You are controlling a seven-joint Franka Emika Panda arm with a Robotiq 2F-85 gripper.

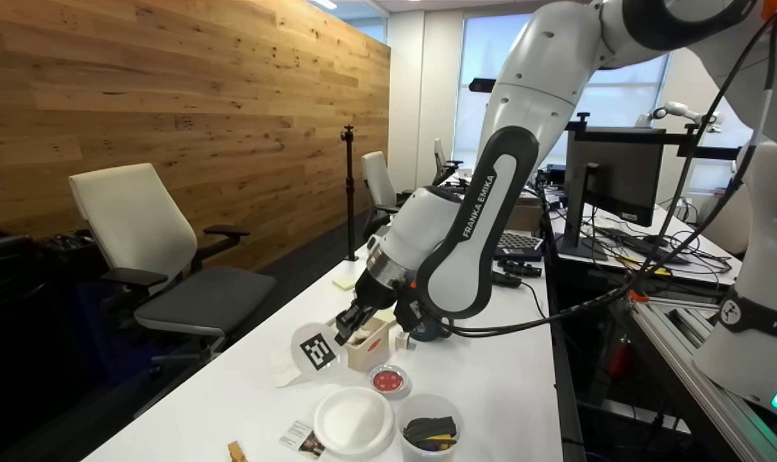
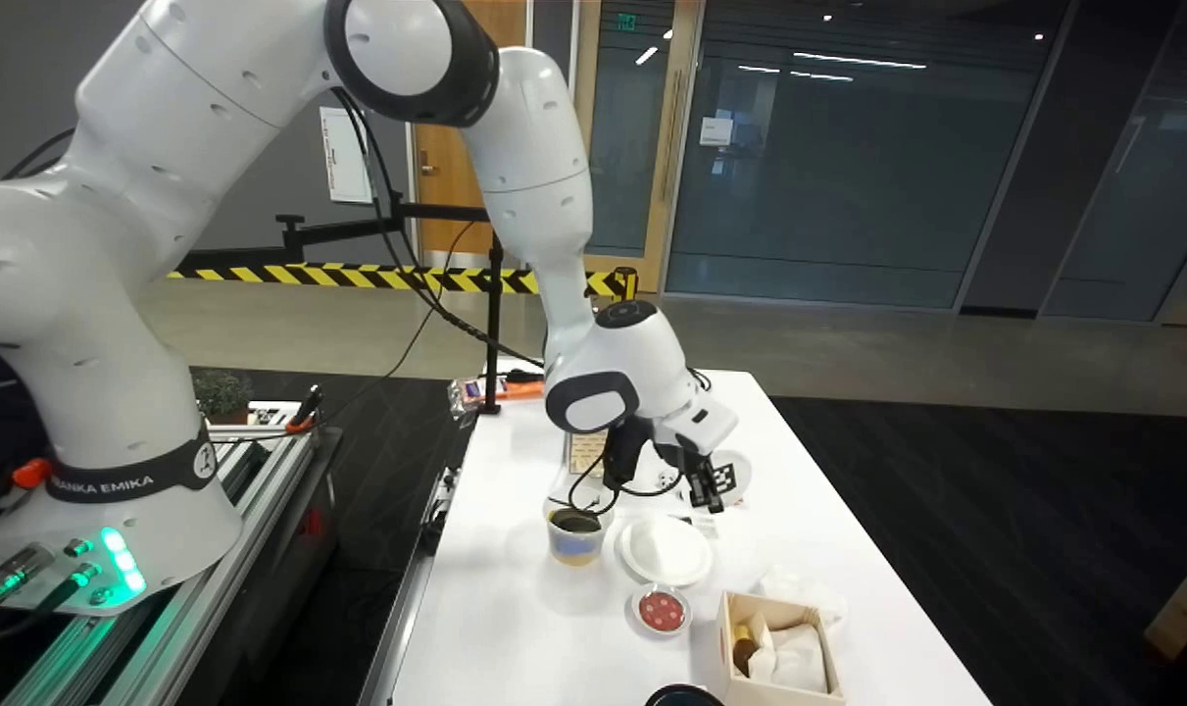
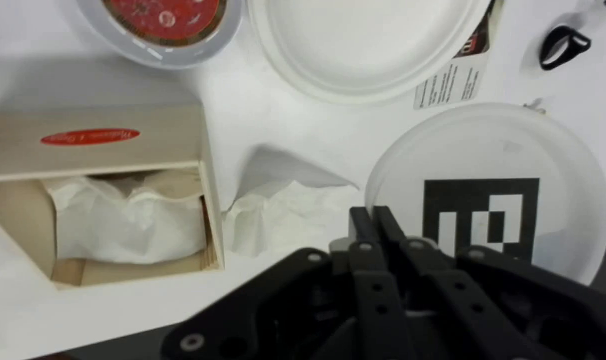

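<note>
The black hand (image 3: 374,212), nearly closed, pinches the rim of a round, translucent plastic lid (image 3: 483,155) tilted above the white surface (image 1: 510,385), a hold that probably suits its thin edge and leaves the black-and-white square marker (image 3: 453,192) uncovered.

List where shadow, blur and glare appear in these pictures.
Wrist view: the wooden box casts a soft shadow, and the gripper looks slightly blurred; in an exterior view, the window glows; in an exterior view, bright streaks, probably reflections, mark the glass wall.
</note>
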